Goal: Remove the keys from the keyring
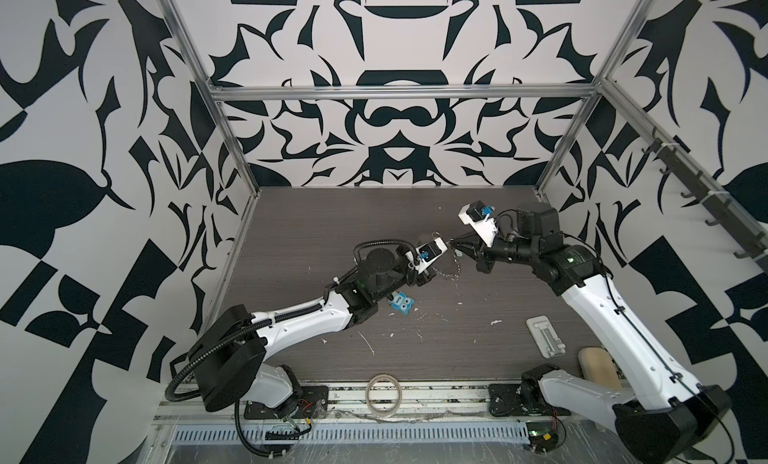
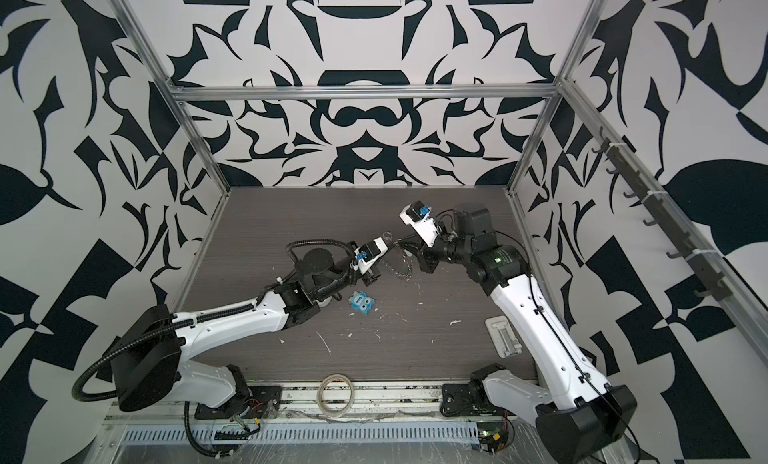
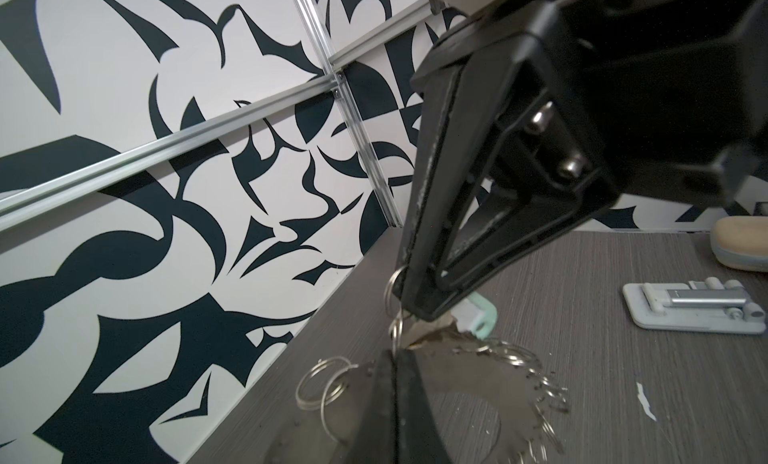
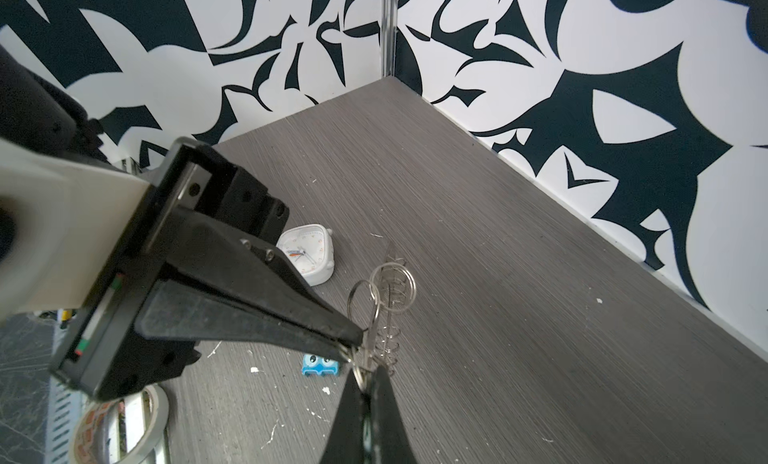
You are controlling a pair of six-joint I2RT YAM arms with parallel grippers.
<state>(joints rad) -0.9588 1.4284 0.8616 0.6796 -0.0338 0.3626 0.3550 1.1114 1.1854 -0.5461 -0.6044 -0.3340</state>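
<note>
Blue owl toy [image 1: 401,304], tape roll [image 1: 369,393], grey plate [image 1: 540,333] and perhaps a sponge [image 1: 597,366] lie apart.

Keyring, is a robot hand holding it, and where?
Both hands. The left hand pinches the flat rim of the keyring; the right hand pinches a small wire ring on that rim.

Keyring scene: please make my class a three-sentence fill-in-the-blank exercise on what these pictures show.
The left gripper is ___ on the keyring. The owl-faced toy on the table is coloured ___. The keyring's metal disc has a large round ___ in its middle.
Missing words: shut, blue, hole.
</note>
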